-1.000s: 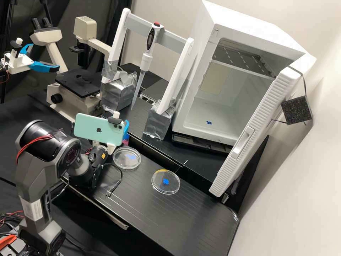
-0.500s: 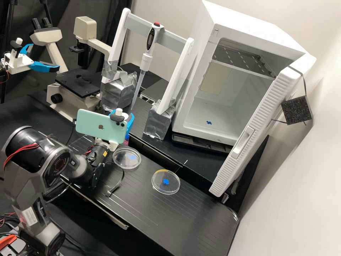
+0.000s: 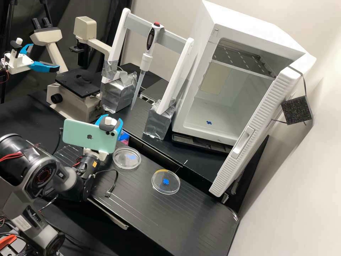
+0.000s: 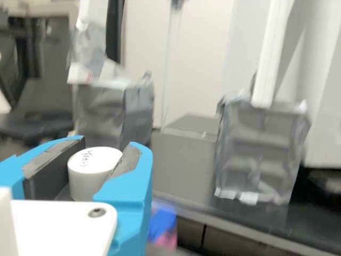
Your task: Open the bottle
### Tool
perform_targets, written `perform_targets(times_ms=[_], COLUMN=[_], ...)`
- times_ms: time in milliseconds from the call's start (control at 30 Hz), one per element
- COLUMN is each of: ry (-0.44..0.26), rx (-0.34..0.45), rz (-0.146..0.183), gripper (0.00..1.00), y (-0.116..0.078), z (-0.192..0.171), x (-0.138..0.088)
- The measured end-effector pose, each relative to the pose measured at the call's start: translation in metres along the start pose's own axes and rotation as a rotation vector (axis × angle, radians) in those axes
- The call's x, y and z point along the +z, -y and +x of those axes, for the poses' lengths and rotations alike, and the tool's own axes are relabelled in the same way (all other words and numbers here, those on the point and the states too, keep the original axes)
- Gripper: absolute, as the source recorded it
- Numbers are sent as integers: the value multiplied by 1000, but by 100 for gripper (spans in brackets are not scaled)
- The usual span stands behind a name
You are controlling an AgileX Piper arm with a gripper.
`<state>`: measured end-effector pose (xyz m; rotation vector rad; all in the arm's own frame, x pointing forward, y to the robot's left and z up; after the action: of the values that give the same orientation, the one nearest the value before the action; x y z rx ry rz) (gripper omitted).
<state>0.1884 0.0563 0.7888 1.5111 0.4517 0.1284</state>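
Bottle's white cap held between the blue fingers (image 4: 130, 186). Likely light, stiff, slick-sided; I'd clamp the bottle's body firmly below the white cap (image 4: 96, 158), leaving that free to twist.

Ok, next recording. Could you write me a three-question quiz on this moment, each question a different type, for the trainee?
1. True or false: in the wrist view, the gripper has a round white cap between its fingers.

2. Multiple choice: what hangs from the crossbar of the white stand?
a) a funnel
b) a pipette
c) a thermometer

3. Fill in the blank: the door of the large white cabinet stands ____.

Key: 1. true; 2. b; 3. open
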Motion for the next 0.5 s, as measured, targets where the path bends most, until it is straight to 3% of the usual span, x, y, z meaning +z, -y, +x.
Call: perform_targets(times_ms=[233,500], ry=[48,56], rx=[-49,-68], rz=[9,10], gripper=[0,0], y=[9,12], z=[-17,-19], x=[9,11])
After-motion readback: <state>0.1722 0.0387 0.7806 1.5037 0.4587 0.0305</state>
